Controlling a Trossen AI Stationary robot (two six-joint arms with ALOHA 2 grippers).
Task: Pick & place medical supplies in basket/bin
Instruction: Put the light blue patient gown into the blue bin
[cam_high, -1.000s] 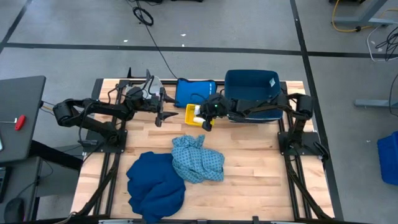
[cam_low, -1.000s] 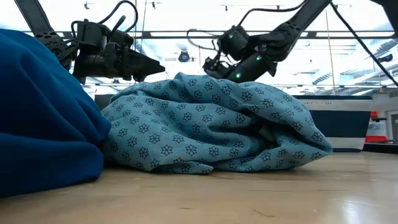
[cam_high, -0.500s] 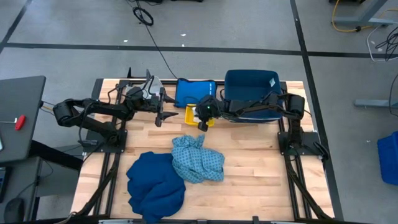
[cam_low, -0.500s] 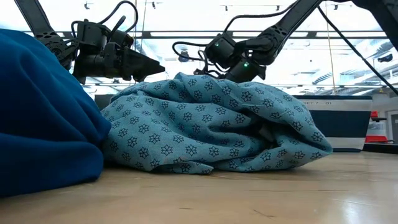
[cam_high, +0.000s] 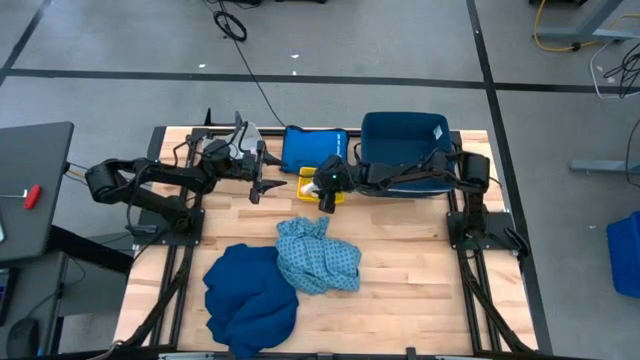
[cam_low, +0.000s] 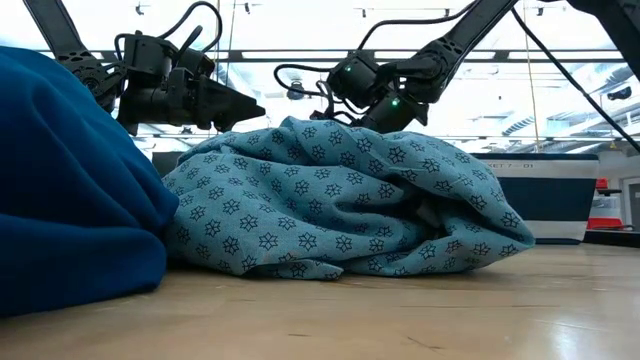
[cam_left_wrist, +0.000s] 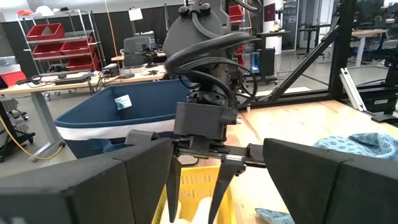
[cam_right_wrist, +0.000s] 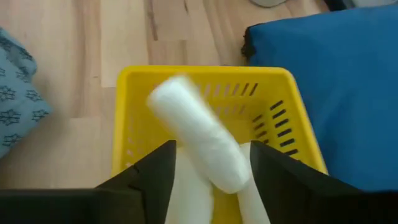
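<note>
Over the yellow basket: the right gripper (cam_high: 327, 196) is being held above the yellow basket (cam_right_wrist: 205, 87), at the far middle of the worktop (cam_high: 400, 250).
Right jaws: a white roll (cam_right_wrist: 199, 140) is being released from between them, tilted, directly above the basket's inside; more white pieces are lying in the basket beneath it.
Left gripper (cam_high: 262, 183): being held above the worktop just left of the basket, jaws spread apart and grasping nothing.
Blue pouch (cam_high: 305, 147): lying flat just behind the basket.
Blue bin (cam_high: 404, 140): standing at the far right, beside the pouch.
Patterned light-blue cloth (cam_high: 318, 255): lying crumpled at the middle of the worktop, nearer than the basket.
Dark-blue cloth (cam_high: 248, 296): being touched by the patterned cloth on its right edge, at the near left.
</note>
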